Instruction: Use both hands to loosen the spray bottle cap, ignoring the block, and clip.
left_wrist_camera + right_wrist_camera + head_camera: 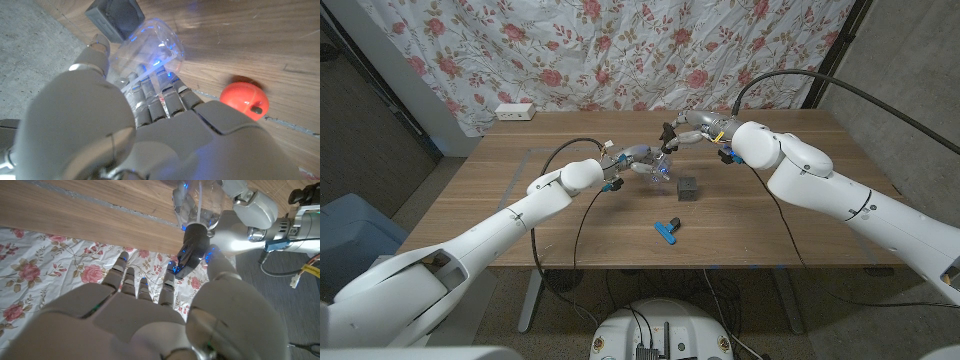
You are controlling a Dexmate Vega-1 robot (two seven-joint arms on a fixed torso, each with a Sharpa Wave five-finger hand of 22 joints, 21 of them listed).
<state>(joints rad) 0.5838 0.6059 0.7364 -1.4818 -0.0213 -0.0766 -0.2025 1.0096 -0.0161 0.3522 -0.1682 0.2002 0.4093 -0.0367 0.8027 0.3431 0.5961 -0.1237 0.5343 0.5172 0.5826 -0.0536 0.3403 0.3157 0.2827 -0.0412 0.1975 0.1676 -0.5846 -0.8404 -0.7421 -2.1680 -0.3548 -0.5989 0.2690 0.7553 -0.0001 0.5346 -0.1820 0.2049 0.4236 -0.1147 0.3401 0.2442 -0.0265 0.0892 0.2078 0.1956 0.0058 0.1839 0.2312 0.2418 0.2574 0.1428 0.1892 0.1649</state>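
A clear spray bottle (661,170) is held above the table in my left hand (638,160), whose fingers wrap its body. Its black spray cap (668,134) points toward my right hand (692,127), which is open around it. In the left wrist view my left hand (125,125) curls around the clear bottle (152,50). The right wrist view has my right hand (150,315) open around the black cap (192,247), with the bottle (200,202) and my left hand (250,210) beyond it.
A dark grey block (688,188) (117,17) sits on the wooden table (520,170) just in front of the bottle. A blue clip (667,229) lies nearer the front edge. An orange-red round thing (245,99) rests on the wood. A white power strip (516,112) lies far left.
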